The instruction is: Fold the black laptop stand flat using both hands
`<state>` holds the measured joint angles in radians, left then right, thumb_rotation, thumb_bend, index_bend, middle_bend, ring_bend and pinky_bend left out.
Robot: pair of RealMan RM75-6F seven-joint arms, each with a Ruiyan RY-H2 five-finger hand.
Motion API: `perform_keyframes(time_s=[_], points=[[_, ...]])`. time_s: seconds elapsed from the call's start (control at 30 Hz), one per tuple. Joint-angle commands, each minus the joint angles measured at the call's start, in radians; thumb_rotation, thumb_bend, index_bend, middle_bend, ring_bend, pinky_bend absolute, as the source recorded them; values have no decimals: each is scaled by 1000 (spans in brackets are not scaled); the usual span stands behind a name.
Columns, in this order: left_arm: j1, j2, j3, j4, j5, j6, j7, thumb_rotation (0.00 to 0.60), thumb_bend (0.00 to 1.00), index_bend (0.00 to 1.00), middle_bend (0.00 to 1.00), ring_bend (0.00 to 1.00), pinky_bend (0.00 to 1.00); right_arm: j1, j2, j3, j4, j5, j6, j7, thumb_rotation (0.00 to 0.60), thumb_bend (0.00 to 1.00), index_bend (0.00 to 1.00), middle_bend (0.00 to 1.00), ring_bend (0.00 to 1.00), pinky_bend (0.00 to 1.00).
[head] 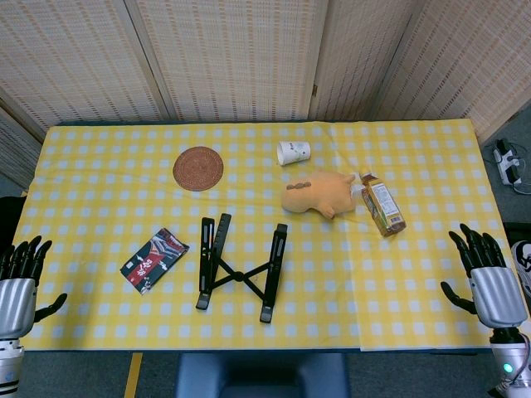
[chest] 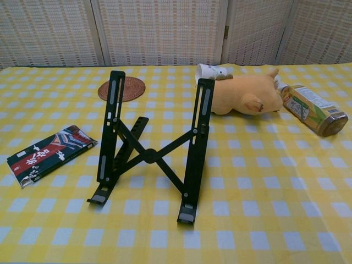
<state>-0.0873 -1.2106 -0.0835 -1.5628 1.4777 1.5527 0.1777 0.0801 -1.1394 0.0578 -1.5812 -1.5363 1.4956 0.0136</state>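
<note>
Yellow-and-white checked cloth covers the whole table; behind the far edge stands a wall of woven, pale folding screens. A white power strip lies on the floor past the right edge.

Black laptop stand sits near the middle of the front edge, unfolded: two long rails raised and tilted, joined by crossed struts, front lips on the cloth. Nothing touches it.

Containers: a white paper cup lies on its side toward the far edge, mouth facing left; contents cannot be told. A bottle with a white cap and printed label lies on its side right of centre, just beside a tan plush toy.

Round woven coaster toward the far edge, left of the cup. Dark printed packet lies flat left of the stand, apart from it.

Left hand at the front left corner, fingers spread and extended, holding nothing. Right hand at the front right corner, fingers spread, likewise empty. Both are well apart from the stand.
</note>
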Motion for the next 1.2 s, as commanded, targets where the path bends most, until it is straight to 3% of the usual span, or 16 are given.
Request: perform_keyframes(time_s=[0.03,0.43,0.8,1.2], points=[[-6,4,4,-9,-10,-22,18,600,205,120,81,39,0,2,-1,-2,-1,1,-6,9,600,307,0,0,23,0],[-11,16,14,-23,4,-33,9,600,207,136,92,39,0,33,32,-35,-40,-35,-78,126,600,307,0,0,27,0],[-31,28,12,-31,40,-38,-23,600,228,147,113,53,0,198,46,-77,-93,-138,-299,492,600,307,0,0,30,0],[-43,33,19,-33,56,-51,-49,600,245,153,115,54,0,425,-65,-37,-109,-126,-528,813,600,307,0,0,32,0]])
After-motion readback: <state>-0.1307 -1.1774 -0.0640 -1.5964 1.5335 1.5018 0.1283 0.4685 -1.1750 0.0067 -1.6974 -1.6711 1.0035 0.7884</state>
